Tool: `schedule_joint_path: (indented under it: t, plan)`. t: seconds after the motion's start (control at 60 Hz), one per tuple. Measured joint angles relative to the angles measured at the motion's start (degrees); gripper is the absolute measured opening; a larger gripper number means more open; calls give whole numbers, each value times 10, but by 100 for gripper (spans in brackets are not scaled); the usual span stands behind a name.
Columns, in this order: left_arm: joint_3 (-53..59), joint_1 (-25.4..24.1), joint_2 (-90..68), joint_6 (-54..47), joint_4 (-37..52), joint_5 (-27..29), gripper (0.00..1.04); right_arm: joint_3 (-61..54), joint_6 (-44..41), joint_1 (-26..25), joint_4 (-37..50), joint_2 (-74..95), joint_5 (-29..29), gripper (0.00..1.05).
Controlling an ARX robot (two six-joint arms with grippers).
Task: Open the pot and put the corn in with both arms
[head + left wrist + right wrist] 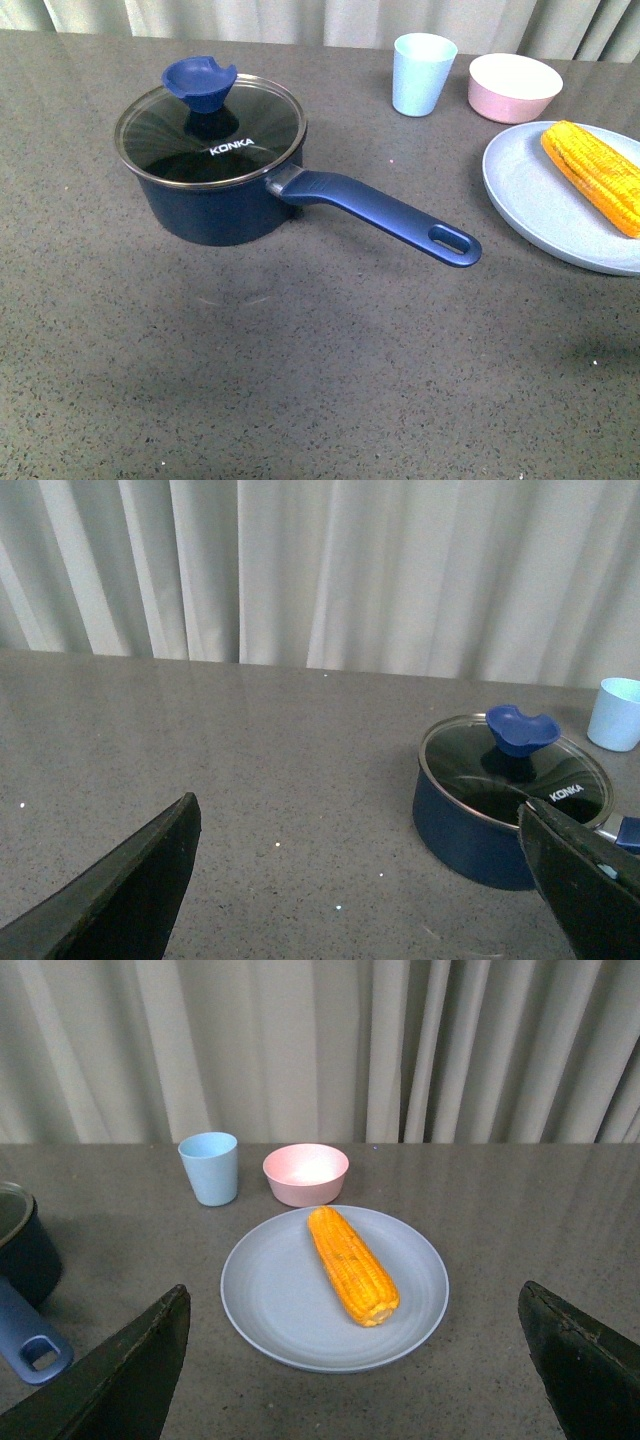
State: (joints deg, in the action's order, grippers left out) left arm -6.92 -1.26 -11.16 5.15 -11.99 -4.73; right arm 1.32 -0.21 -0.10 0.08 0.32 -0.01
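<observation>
- The left fingers (130,900) stand spread wide with nothing between them. Bare table (300,810) and part of the pot show in the gap.
- The right fingers (120,1380) are spread just as wide and also hold nothing.
- The pot (470,825) stands on the table ahead of the left fingers and well apart from them. It is partly in the gap, at one side, and one fingertip overlaps its rim in the left wrist view.
- The glass lid (210,135) sits level on the pot, so the pot is not yet opened. Its blue knob (522,730) stands upright on top, and I judge it to be what the left fingers must reach first.
- The pot's long handle (380,212) points away from the left fingers' side, toward the plate (540,200).
- The corn (352,1265) lies on that plate, ahead of the right fingers and about in line with the gap between them.
- Its long axis runs mostly away from the right fingers, slightly slanted. Closing straight across would likely take it by its width.
- The right arm is clearly the nearer to the corn and the left arm the nearer to the pot, though neither arm shows in the front view.
- Beyond the plate, farther from the right fingers, stand a pale blue cup (210,1167) and a pink bowl (306,1173). They are just beside each other.
- Count: one pot, one lid, one corn, one plate, one cup, one bowl, and two pairs of fingers.
</observation>
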Motion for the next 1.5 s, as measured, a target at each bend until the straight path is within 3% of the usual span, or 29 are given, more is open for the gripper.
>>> schedule_joint_path:
  t: [0.15, 0.267, 0.5, 0.767, 1.151, 1.501]
  plan:
    - [-45, -4, -184, 18, 97, -4, 96, 0, 0, 0, 0, 0, 0, 96]
    - [-89, 19, -376, 21, 262, 3, 96, 0, 0, 0, 0, 0, 0, 96]
    - [-156, 49, -594, 49, 412, 1, 96, 0, 0, 0, 0, 0, 0, 96]
    - [-238, 89, -745, 45, 463, 18, 96, 0, 0, 0, 0, 0, 0, 96]
    - [-299, 140, -837, 13, 493, 21, 96, 0, 0, 0, 0, 0, 0, 96]
    - [-334, 157, -892, -21, 508, 2, 96, 0, 0, 0, 0, 0, 0, 96]
